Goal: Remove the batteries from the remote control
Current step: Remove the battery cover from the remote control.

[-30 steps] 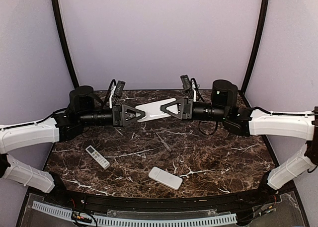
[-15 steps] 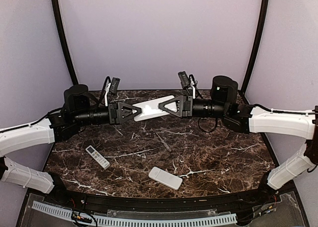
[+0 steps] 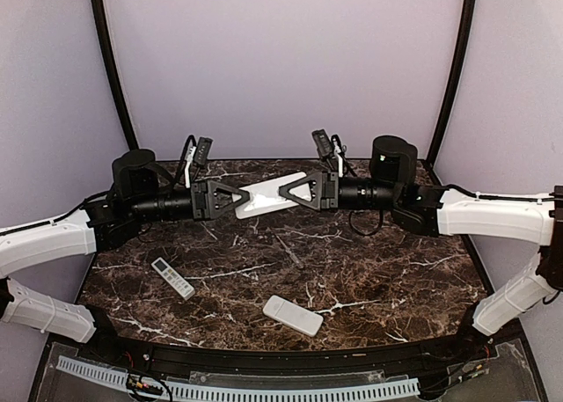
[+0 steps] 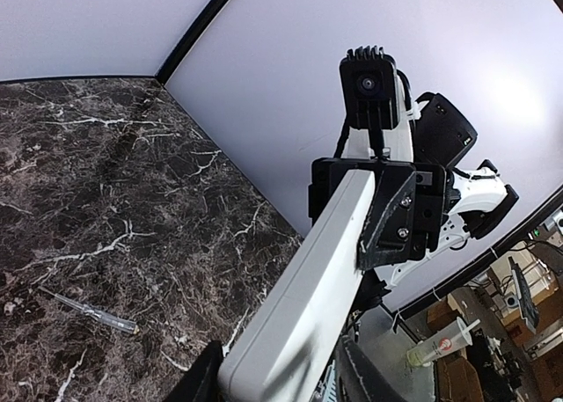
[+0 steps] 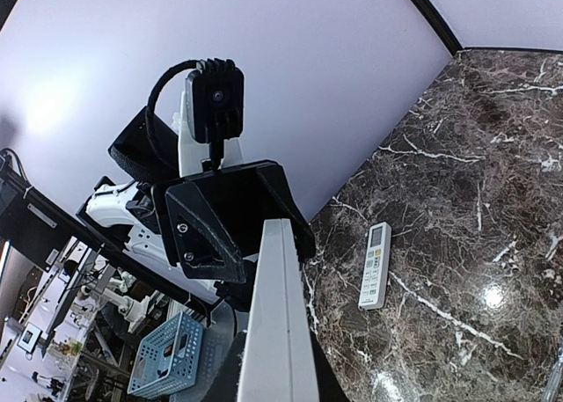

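A long white remote control (image 3: 268, 193) hangs in the air above the back of the table, between my two grippers. My right gripper (image 3: 287, 191) is shut on its right end; in the right wrist view the remote control (image 5: 277, 314) shows edge-on, clamped in that gripper (image 5: 274, 380). My left gripper (image 3: 241, 199) is open around the left end. In the left wrist view the remote control (image 4: 325, 270) lies between its fingers (image 4: 198, 377), with a thin gap on one side. No batteries are in view.
Two more remotes lie on the dark marble table (image 3: 396, 279): a small one with buttons (image 3: 172, 277) at the front left and a plain white one (image 3: 293, 315) at the front middle. A thin pen-like tool (image 3: 288, 251) lies mid-table. Purple walls enclose the back.
My left gripper has stayed at the remote's left end and its jaws have narrowed around it. The right arm, still holding the remote, has drifted slightly left.
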Available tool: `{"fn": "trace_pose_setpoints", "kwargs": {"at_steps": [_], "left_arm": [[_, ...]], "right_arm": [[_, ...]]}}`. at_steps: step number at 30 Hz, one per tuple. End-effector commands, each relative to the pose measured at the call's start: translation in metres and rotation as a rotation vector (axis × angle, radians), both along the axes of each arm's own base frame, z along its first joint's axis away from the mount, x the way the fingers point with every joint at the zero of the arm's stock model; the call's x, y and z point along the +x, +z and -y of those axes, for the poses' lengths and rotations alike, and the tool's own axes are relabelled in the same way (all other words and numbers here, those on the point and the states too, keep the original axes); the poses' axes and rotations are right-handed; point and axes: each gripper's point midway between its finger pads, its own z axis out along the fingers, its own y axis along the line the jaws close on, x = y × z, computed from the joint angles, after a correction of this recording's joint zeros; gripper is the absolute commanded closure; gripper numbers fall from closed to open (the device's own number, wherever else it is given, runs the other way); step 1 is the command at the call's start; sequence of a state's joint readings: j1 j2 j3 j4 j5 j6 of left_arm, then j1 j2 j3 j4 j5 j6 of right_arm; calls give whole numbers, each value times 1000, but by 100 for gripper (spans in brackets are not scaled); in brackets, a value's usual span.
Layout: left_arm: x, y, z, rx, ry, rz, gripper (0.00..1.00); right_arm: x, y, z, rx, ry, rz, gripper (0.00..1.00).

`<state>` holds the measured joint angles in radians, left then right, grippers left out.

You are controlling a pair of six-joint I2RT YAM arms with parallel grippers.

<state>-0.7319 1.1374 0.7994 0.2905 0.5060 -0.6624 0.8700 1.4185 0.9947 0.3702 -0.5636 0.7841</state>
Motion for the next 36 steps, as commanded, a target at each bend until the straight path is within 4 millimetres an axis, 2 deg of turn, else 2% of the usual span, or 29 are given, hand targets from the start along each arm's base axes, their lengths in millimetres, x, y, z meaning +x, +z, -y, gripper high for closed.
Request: {"fn": "trace_pose_setpoints", "kwargs": {"at_steps": [1, 7, 16, 23, 28, 30, 36], "left_arm": [[-7, 4, 3, -21, -42, 6, 58], [-8, 1, 4, -20, -48, -4, 60], [-7, -1, 5, -20, -49, -12, 78], [-8, 0, 4, -21, -52, -9, 85], [-9, 1, 5, -23, -58, -10, 85], [-9, 1, 4, -23, -57, -9, 82], [-9, -1, 4, -19, -52, -13, 64]], "right_arm": [[1, 28, 0, 72, 2, 59, 100], [0, 29, 1, 71, 0, 62, 100], [0, 29, 3, 70, -7, 66, 100], [0, 30, 4, 70, -11, 68, 100], [0, 30, 6, 69, -16, 69, 100], [0, 30, 6, 69, -20, 67, 100], [-1, 33, 8, 75, -25, 72, 100]]}}
